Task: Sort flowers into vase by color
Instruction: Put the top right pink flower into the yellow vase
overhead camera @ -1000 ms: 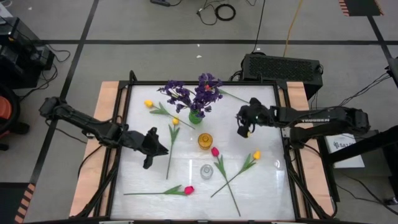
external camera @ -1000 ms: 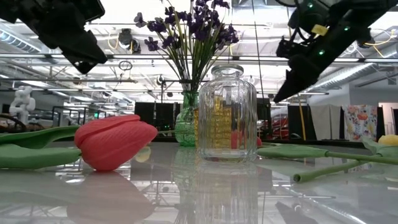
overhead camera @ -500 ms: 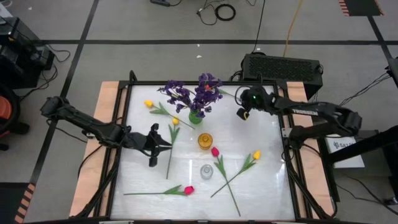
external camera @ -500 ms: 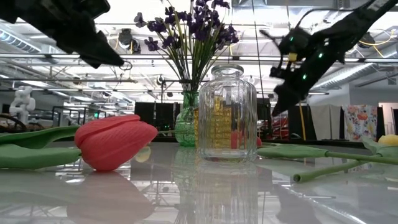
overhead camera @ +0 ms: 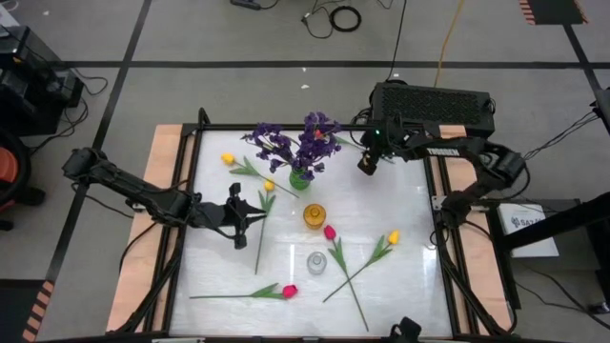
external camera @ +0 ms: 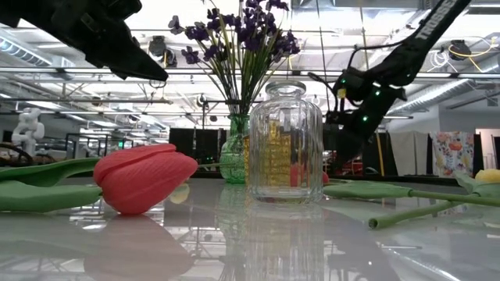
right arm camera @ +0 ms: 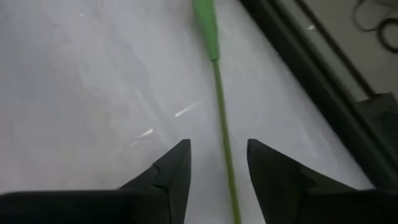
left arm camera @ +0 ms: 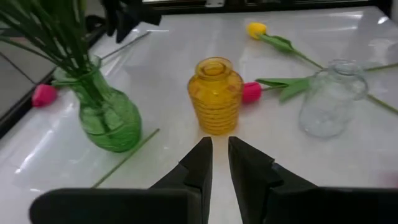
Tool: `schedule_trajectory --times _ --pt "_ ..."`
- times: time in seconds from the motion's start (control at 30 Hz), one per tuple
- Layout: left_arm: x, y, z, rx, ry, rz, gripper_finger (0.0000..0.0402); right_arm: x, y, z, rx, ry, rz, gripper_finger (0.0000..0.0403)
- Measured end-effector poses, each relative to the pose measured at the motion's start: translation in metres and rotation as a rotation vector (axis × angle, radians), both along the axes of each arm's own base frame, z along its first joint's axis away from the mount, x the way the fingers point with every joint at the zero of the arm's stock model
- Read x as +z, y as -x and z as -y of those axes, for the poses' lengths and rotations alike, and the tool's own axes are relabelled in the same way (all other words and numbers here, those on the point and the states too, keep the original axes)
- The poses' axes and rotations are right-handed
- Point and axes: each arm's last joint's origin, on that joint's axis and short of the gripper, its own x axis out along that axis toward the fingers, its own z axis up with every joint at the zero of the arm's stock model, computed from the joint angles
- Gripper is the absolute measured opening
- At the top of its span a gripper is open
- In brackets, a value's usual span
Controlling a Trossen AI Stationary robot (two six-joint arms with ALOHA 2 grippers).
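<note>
A green vase [overhead camera: 299, 178] holds a bunch of purple sprigs [overhead camera: 303, 143]. A yellow vase [overhead camera: 315, 215] and a clear vase [overhead camera: 316, 262] stand nearer. A pink tulip lies flat, its stem [overhead camera: 355, 146] pointing to the far right corner. Yellow tulips [overhead camera: 228, 159] [overhead camera: 269, 185] [overhead camera: 393, 236] and pink tulips [overhead camera: 330, 232] [overhead camera: 290, 291] lie on the table. My right gripper [overhead camera: 365, 164] is open above that stem [right arm camera: 217, 93], with one finger on each side of it [right arm camera: 217, 152]. My left gripper [overhead camera: 255, 217] hovers shut, pointing at the yellow vase [left arm camera: 214, 102].
A black box [overhead camera: 434, 100] sits just beyond the far right edge. Black rails [overhead camera: 195, 133] frame the white table. In the low view the clear vase [external camera: 284, 144] and a pink tulip head [external camera: 144, 176] stand close to the camera. Free room lies at the near right.
My right gripper has swung from the table's right middle toward the far edge and come down over the far pink tulip's stem. My left gripper has shifted a little to the right, toward the yellow vase, and turned. No flower has moved.
</note>
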Motion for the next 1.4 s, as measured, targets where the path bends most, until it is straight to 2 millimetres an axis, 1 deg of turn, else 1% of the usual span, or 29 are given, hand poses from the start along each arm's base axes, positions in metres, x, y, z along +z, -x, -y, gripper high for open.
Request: schedule_trajectory --times 0.27,0.43,0.5,0.7,0.93,1.1,1.2,1.27,1.3,1.4 --pt "0.000 0.000 -0.002 0.026 0.009 -0.001 0.0058 -0.013 -0.006 0.019 -0.012 -0.058 -0.019 0.0122" --pt "0.000 -0.001 -0.005 0.036 0.010 -0.001 0.0058 -0.020 -0.008 0.024 -0.016 -0.084 -0.048 0.0114" --pt "0.000 -0.001 -0.006 0.042 0.010 -0.001 0.0058 -0.025 -0.007 0.025 -0.013 -0.097 -0.064 0.0109" --pt "-0.001 -0.002 -0.007 0.026 0.025 -0.005 0.0058 -0.025 -0.006 0.024 -0.016 -0.108 -0.070 0.0080" --pt "-0.001 -0.002 -0.007 0.023 0.026 -0.006 0.0058 -0.028 -0.002 0.019 -0.034 -0.172 -0.117 0.0009" --pt "-0.001 -0.002 -0.007 0.023 0.026 -0.006 0.0058 -0.028 -0.003 0.017 -0.068 -0.189 -0.115 0.0004" --pt "-0.001 -0.002 -0.007 0.023 0.026 -0.006 0.0058 -0.023 -0.001 0.013 -0.141 -0.226 -0.086 0.0002" --pt "-0.001 -0.002 -0.007 0.023 0.026 -0.006 0.0058 -0.016 0.002 0.007 -0.162 -0.261 -0.076 0.0001" --pt "-0.001 -0.002 -0.007 0.023 0.026 -0.006 0.0058 -0.011 0.004 0.004 -0.166 -0.273 -0.068 0.0001" --pt "-0.001 -0.002 -0.007 0.022 0.024 -0.006 0.0058 0.014 0.005 -0.006 -0.161 -0.248 -0.006 0.0001"
